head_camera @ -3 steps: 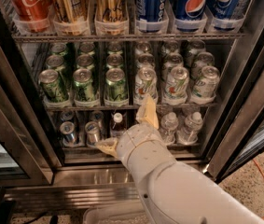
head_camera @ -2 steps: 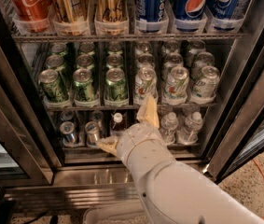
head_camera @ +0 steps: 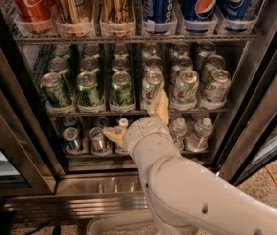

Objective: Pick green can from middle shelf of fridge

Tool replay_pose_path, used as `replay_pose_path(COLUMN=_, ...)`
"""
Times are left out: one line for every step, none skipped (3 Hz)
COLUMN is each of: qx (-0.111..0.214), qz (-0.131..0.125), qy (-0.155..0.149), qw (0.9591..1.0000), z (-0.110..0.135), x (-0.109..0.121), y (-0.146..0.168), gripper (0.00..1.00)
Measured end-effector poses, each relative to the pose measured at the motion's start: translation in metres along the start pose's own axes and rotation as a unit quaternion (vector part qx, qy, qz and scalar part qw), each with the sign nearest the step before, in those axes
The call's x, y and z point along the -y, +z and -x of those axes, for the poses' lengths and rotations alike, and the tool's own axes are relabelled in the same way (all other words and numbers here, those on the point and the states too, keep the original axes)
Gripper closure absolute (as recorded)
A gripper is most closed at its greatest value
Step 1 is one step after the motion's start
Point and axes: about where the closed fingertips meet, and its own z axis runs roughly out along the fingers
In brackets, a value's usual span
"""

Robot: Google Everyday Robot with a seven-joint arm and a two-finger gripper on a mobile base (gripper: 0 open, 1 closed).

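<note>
The fridge [head_camera: 255, 106] stands open in front of me. Its middle shelf [head_camera: 99, 112] is a wire rack with three lanes of green cans on the left and whitish cans [head_camera: 185, 88] on the right. The front green cans stand at the left [head_camera: 56, 89], middle [head_camera: 89, 89] and right [head_camera: 122, 88]. My gripper [head_camera: 135, 121] is open and empty, just below the shelf's front edge, under and right of the rightmost green can. One tan finger [head_camera: 159, 106] points up in front of a whitish can. The other finger [head_camera: 113, 134] points left over the lower shelf.
The upper rack holds red [head_camera: 30, 4], gold [head_camera: 114, 6] and blue cans [head_camera: 201, 6]. The lower rack holds small silver-blue cans [head_camera: 73, 140] and small bottles [head_camera: 200, 131]. Dark door frames flank the opening on the left [head_camera: 11, 131] and right. My white arm [head_camera: 192, 195] fills the lower middle.
My gripper has risen a little toward the middle shelf's front edge. The cans have not moved.
</note>
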Motion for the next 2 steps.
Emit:
replay_pose_path(qx=0.017, qz=0.023, qy=0.026, qw=0.9993, z=0.0028, x=-0.0077, y=0.0128, gripper=0.0)
replay_pose_path(qx=0.017, qz=0.023, qy=0.026, qw=0.9993, z=0.0028, x=-0.0077, y=0.0128, gripper=0.0)
